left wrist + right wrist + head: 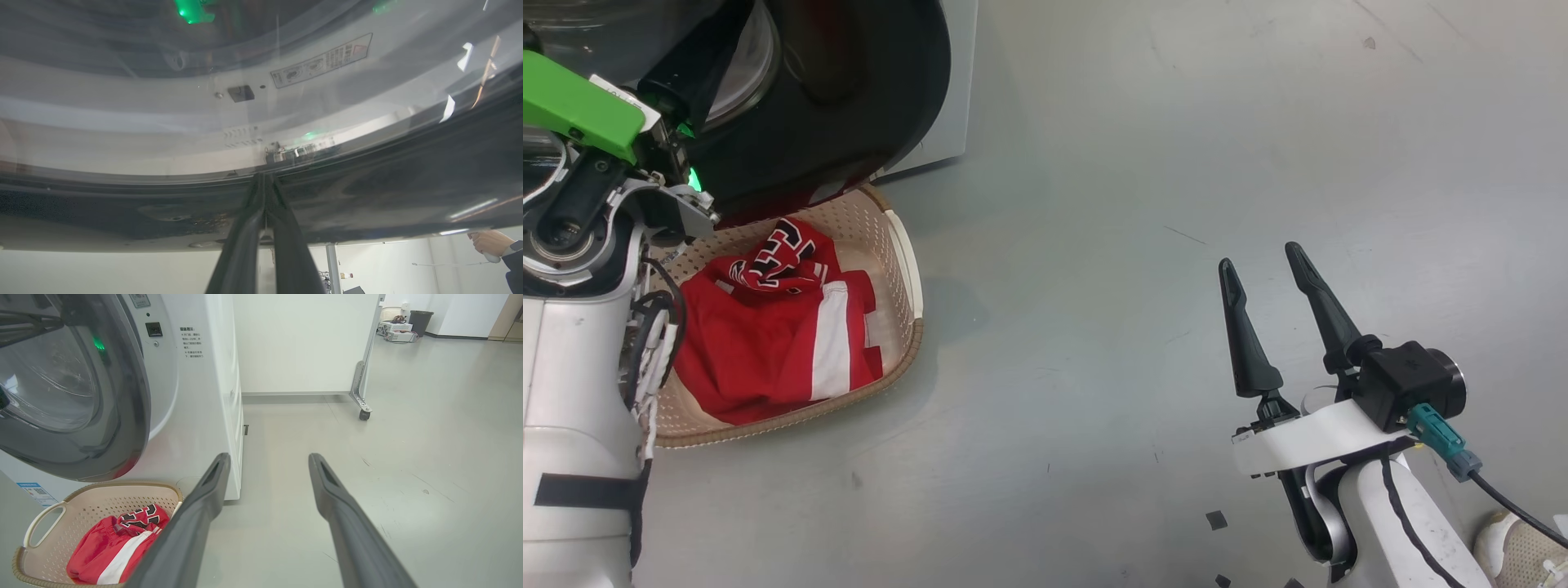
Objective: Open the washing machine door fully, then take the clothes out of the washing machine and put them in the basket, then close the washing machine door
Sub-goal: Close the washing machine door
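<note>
The basket (908,269) stands on the floor (1094,204) just before the washing machine (196,396), partly under the lower edge of the washing machine door (849,106), and the clothes (776,343) lie in it. The left gripper (264,177) rests against the rim of this door. The right gripper (1259,256) hangs above the floor, well to the right of the basket.

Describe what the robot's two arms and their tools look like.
The right arm is a white shell with a black camera block and a teal plug feeding a black cable. Its right tool has two long, dark, tapering fingers. The left arm is white too, with a bright green cover, a black strap and loose black wires. The left tool has the same dark fingers.
</note>
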Controlling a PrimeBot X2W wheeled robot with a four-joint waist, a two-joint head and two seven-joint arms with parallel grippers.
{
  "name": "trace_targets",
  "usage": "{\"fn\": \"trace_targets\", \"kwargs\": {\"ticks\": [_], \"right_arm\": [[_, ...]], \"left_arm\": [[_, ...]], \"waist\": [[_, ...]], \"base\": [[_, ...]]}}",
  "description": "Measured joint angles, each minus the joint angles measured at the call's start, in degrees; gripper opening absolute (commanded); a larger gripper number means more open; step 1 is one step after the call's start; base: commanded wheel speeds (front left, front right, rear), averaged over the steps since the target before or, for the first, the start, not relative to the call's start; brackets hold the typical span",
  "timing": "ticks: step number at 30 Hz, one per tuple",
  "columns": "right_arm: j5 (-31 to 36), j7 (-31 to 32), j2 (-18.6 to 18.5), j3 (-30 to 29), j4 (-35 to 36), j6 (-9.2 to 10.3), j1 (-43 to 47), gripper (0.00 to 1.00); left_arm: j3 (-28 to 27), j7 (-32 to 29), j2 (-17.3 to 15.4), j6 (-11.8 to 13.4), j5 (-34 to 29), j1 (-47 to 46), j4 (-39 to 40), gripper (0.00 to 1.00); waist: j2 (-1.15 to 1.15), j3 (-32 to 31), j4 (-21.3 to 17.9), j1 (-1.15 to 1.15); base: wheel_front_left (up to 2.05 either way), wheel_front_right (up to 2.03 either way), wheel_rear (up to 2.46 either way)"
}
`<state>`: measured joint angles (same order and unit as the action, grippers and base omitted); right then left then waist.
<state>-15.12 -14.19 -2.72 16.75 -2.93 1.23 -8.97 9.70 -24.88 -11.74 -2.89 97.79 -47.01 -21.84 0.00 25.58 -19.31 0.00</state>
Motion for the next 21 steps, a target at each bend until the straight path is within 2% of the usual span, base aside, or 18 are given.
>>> {"fn": "trace_targets", "kwargs": {"ticks": [6,15,21], "right_arm": [[-0.01,0.00,0.02,-0.20,-0.01,0.03,-0.03,1.00],[0.00,0.00,0.10,-1.34,0.11,0.54,-0.18,1.00],[0.00,0.00,0.11,-2.22,0.11,0.97,-0.18,1.00]], "left_arm": [[-0.53,1.77,1.01,-1.23,-0.13,-1.74,-2.22,0.00],[-0.65,1.36,3.48,-3.23,1.04,-2.27,-3.65,0.00],[-1.11,-0.70,4.66,-3.96,4.36,1.94,-2.90,0.00]], "waist": [[0.00,0.06,0.32,0.00],[0.00,0.03,2.29,0.00],[0.00,-0.41,4.14,0.00]], "base": [[0.00,0.00,0.00],[0.00,0.00,0.00],[0.00,0.00,0.00]]}}
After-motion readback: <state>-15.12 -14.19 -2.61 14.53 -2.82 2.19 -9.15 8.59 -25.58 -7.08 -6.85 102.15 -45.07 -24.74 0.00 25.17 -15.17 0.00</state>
